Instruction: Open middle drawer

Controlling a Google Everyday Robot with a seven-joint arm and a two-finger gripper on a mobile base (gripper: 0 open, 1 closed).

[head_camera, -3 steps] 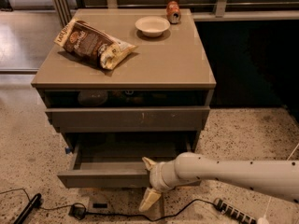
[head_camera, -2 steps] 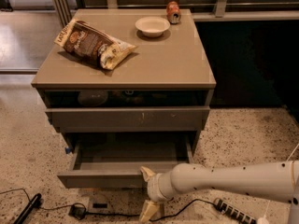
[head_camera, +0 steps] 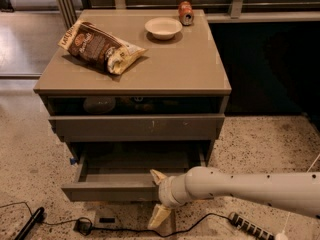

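Floor, near side: a black cable (head_camera: 120, 230) and a power strip (head_camera: 247, 226). The tool (head_camera: 155, 199) is at the near edge of the middle drawer (head_camera: 107, 192). It is released, with its 2 fingers (head_camera: 158, 177) spread, 1 above and 1 below the drawer front. The middle drawer stands pulled out toward the near side, grey inside exposed. Above it, the taller front (head_camera: 137, 127) sits further back. On the worktop (head_camera: 190, 69): a snack bag (head_camera: 100, 46) at left, a bowl (head_camera: 163, 27) and a can (head_camera: 185, 12) toward the far edge.
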